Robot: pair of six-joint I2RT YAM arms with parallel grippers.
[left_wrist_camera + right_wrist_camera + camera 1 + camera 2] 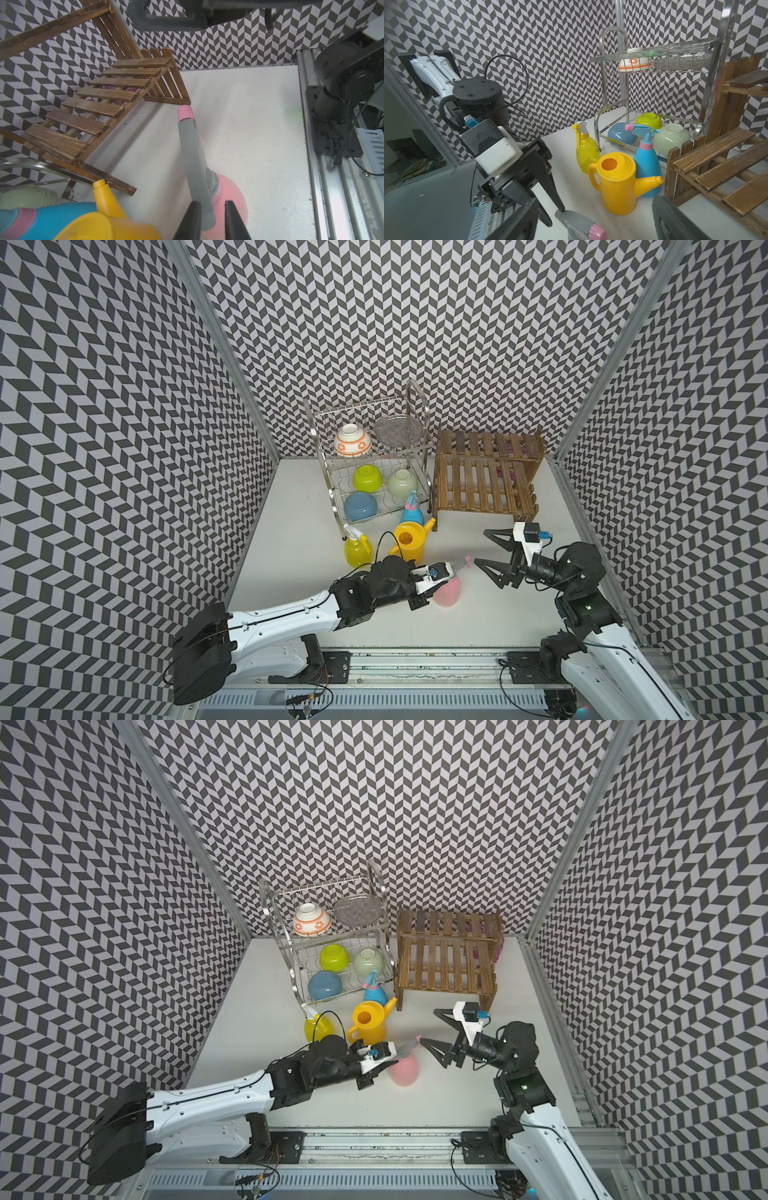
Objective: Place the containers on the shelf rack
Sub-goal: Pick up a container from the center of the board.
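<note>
The left gripper [212,204] pinches the neck of the pink round-bellied plastic spray bottle [448,593], seemingly upright on the white table [291,539]. Its grey trigger head [193,149] points back-right at the wide-open right gripper [480,546]. The wrist and top views show that pinch.

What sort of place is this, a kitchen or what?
Probably a robot test booth, not a kitchen: chevron-patterned walls box in a white table, with a left arm and right arm mounted on a metal rail.
</note>
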